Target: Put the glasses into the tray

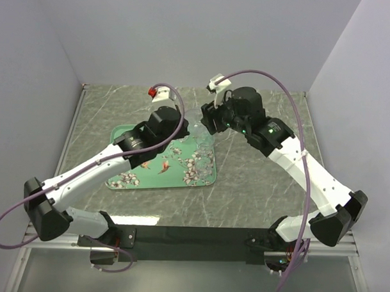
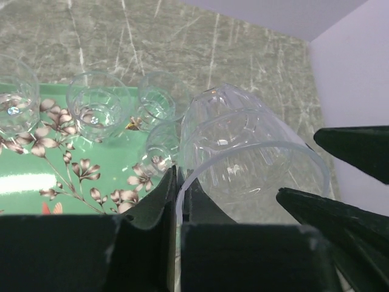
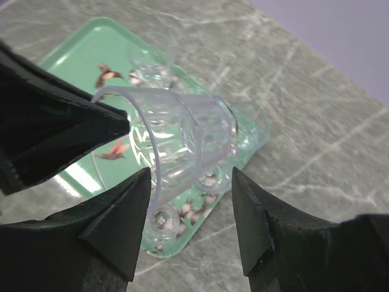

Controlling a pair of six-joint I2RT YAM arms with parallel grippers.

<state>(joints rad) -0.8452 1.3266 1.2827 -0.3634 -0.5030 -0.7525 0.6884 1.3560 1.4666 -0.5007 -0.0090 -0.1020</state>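
Observation:
The mint-green tray (image 1: 133, 177) lies left of centre, printed with blossoms and birds. My left gripper (image 2: 177, 175) is shut on the rim of a clear ribbed glass (image 2: 243, 152) and holds it tilted above the tray's far right corner (image 1: 194, 129). My right gripper (image 3: 189, 176) is open, with its fingers either side of that same glass (image 3: 182, 137) and not touching it. Several other small clear glasses stand in the tray, among them one (image 2: 97, 109) at the back, one (image 2: 159, 97) beside it and one (image 3: 161, 222) by the near edge.
The tray (image 3: 73, 55) rests on a grey-green marbled table (image 1: 264, 180). White walls close in the back and both sides. The right gripper's dark fingers (image 2: 355, 152) show at the right of the left wrist view, close to the held glass.

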